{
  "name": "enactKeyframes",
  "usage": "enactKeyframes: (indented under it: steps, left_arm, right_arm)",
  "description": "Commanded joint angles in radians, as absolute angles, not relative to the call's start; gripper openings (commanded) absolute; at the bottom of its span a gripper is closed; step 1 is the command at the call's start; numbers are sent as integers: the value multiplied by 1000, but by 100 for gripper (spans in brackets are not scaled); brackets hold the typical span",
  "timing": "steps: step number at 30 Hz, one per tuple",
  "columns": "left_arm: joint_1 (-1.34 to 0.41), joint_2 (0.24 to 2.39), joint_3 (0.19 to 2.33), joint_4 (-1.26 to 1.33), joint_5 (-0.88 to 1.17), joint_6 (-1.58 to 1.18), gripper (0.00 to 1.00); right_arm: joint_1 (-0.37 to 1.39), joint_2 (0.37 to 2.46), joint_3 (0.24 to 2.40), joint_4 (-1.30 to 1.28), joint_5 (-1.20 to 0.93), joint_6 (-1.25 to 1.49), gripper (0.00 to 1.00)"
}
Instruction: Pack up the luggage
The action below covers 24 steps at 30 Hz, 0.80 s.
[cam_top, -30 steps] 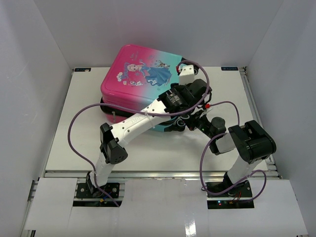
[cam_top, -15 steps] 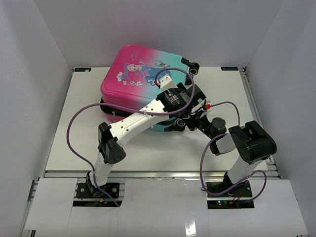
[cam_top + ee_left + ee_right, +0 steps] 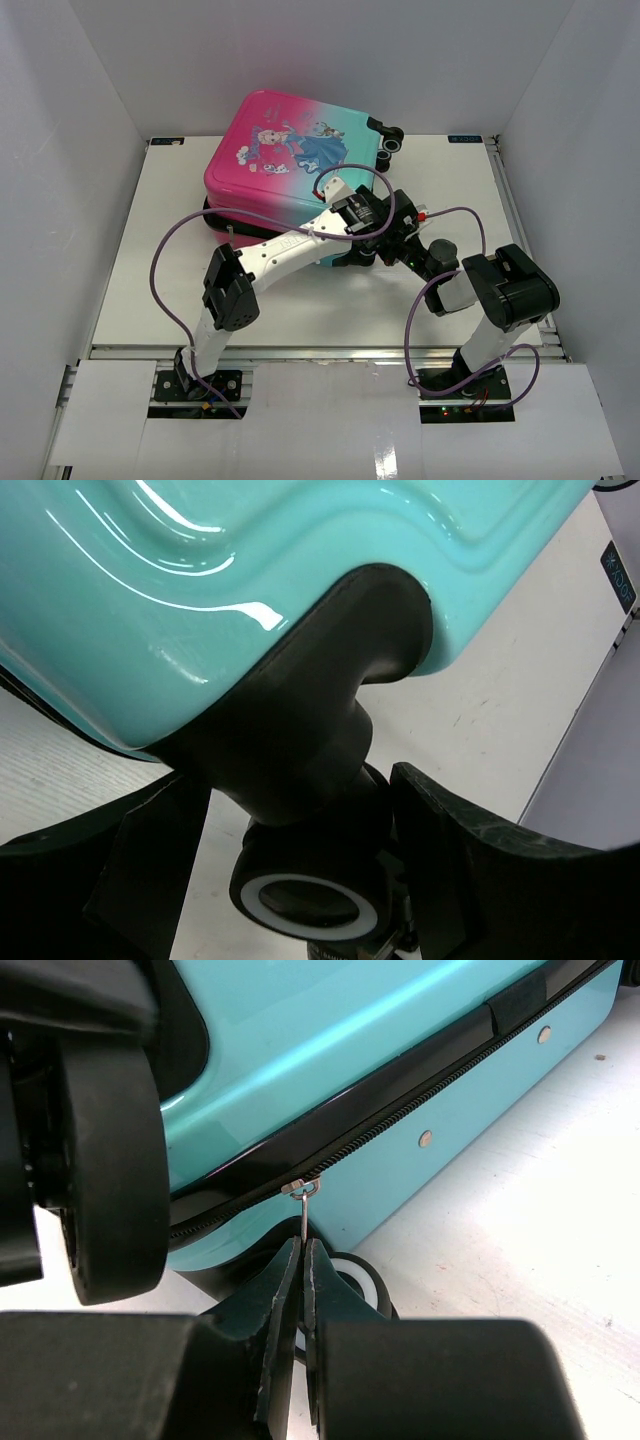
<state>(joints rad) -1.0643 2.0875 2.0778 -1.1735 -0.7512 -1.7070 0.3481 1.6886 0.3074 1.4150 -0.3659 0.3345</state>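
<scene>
The suitcase (image 3: 290, 150) lies flat on the white surface (image 3: 150, 260), toward 12 o'clock from the arm bases. Its pink end points to 9 o'clock and its teal, wheeled end to 3 o'clock. Both arms reach to the near teal corner.

The right gripper (image 3: 302, 1252) is the one that matters. Its jaws are clenched on the thin metal zipper pull (image 3: 303, 1215), which rises at 12 o'clock from the tips to the slider on the zipper track (image 3: 430, 1105). In the right wrist view that track runs from 8 o'clock to 2 o'clock along the seam between the two shells. Any tug probably has to follow that slant rather than come straight back; which way the slider should travel I cannot tell.

The left gripper (image 3: 310, 865) has its jaws released and spread wide either side of a black wheel (image 3: 305, 905) and its housing (image 3: 310, 730). Whether they touch it is unclear.

Room is tight, since both wrists crowd this one corner. The surface carries on toward 3 o'clock up to the white wall (image 3: 570, 150).
</scene>
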Motion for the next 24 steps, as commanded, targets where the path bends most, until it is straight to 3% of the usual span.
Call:
enactKeyframes:
  steps: [1, 3, 6, 7, 11, 24]
  left_arm:
    - [-1054, 2109, 2113, -1167, -843, -1770, 84]
    - [-1051, 2103, 2093, -1133, -849, -1769, 81]
    - [-1049, 2070, 2021, -1073, -840, -1767, 66]
    - [-1049, 2059, 1992, -1052, -840, -1769, 56]
    - [-1049, 1990, 1871, -1041, -858, -1815, 0]
    - [-1048, 1638, 1508, -1342, -886, -2100, 0]
  right_arm:
    - [334, 1693, 257, 1887, -352, 291, 8]
    - [336, 1687, 253, 1887, -351, 290, 8]
    - [334, 1688, 252, 1887, -352, 288, 8]
    - [335, 1689, 251, 1887, -353, 288, 8]
    - [334, 1694, 247, 1887, -351, 288, 8]
    - [369, 1694, 240, 1885, -316, 291, 8]
